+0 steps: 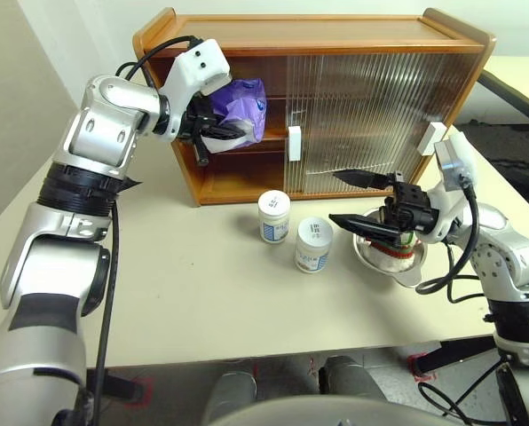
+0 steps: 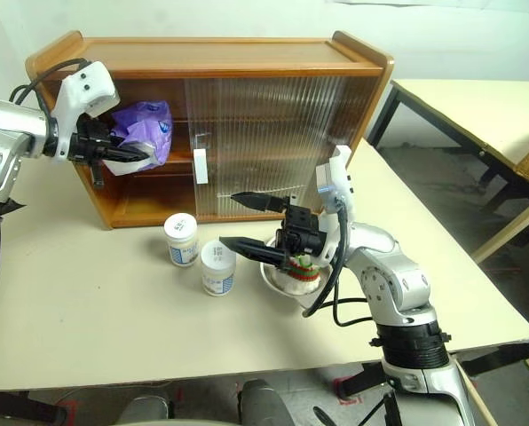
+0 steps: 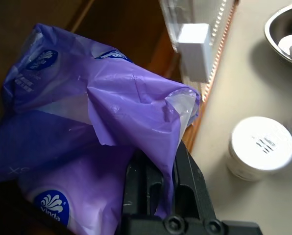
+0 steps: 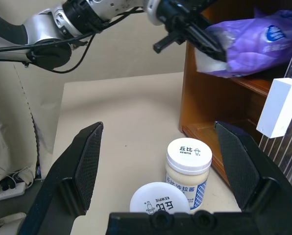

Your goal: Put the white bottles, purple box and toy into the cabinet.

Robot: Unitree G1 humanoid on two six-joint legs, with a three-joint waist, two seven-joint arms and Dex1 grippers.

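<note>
My left gripper (image 1: 220, 133) is shut on the crinkly wrapper of the purple box (image 1: 243, 108), holding it in the cabinet's (image 1: 318, 31) open left end, at the upper shelf. The two white bottles (image 1: 274, 216) (image 1: 313, 244) stand upright on the table in front of the cabinet. To their right, my right gripper (image 1: 335, 197) is open, pointing left with nothing between its fingers. The toy (image 2: 302, 271) lies in a steel bowl (image 1: 408, 271) just under that gripper, mostly hidden by it.
Ribbed sliding doors with white block handles (image 1: 294, 142) (image 1: 431, 138) cover the cabinet's middle and right. The lower shelf (image 1: 238, 182) is open at the left. The beige table (image 1: 202, 302) spreads in front. Another table (image 2: 477, 115) stands to the right.
</note>
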